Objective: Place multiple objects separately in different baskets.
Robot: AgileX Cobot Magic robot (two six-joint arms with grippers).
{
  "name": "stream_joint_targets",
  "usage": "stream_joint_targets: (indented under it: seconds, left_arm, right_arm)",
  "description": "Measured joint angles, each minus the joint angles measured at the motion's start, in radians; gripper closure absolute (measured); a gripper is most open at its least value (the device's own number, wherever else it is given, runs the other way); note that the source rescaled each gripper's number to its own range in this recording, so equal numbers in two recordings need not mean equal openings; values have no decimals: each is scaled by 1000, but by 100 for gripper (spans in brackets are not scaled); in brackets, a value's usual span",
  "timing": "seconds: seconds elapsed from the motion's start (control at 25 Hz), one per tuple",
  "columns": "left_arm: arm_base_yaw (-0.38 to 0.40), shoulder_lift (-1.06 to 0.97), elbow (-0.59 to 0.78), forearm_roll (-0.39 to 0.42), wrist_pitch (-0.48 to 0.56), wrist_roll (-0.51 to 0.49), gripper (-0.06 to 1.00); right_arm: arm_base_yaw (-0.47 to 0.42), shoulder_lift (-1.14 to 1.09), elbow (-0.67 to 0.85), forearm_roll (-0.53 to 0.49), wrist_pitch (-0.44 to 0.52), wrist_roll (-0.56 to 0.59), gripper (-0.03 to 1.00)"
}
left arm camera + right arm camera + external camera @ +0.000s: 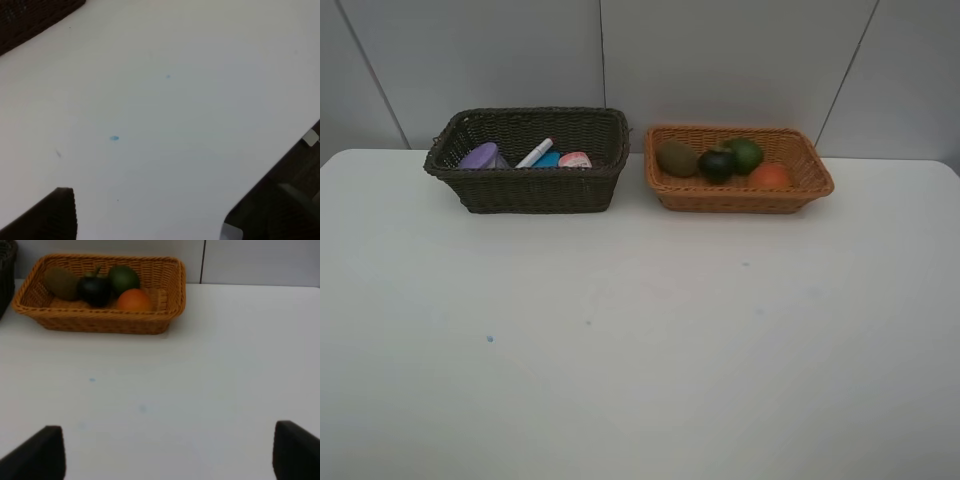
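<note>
Dark brown basket, far left on the tabletop, holds tub, marker, block, bottle; the tan basket right of it holds four fruits. Both grippers' jaws stand apart, empty.

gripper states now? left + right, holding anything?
Left gripper: open, holding nothing, over the white table.
Right gripper: open, holding nothing, facing the light orange-tan wicker basket.
</note>
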Motion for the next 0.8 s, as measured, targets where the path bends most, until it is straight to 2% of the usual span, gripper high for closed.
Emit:
stream_joint_targets:
  seconds: [0.08, 0.2, 0.56, 0.8]
  left_arm:
    - [3, 0, 0, 3, 0, -6, -6]
    - [80, 0, 0, 6, 0, -9, -6]
    - [391, -146, 5, 10, 3, -9, -6]
    - [536, -149, 5, 6, 3, -6, -6]
  right_arm:
    - [0, 0, 0, 0, 0, 0, -3]
    - [0, 0, 0, 0, 0, 0, -3]
    - [0, 0, 0, 0, 0, 0, -3]
    - [0, 0, 0, 0, 0, 0, -3]
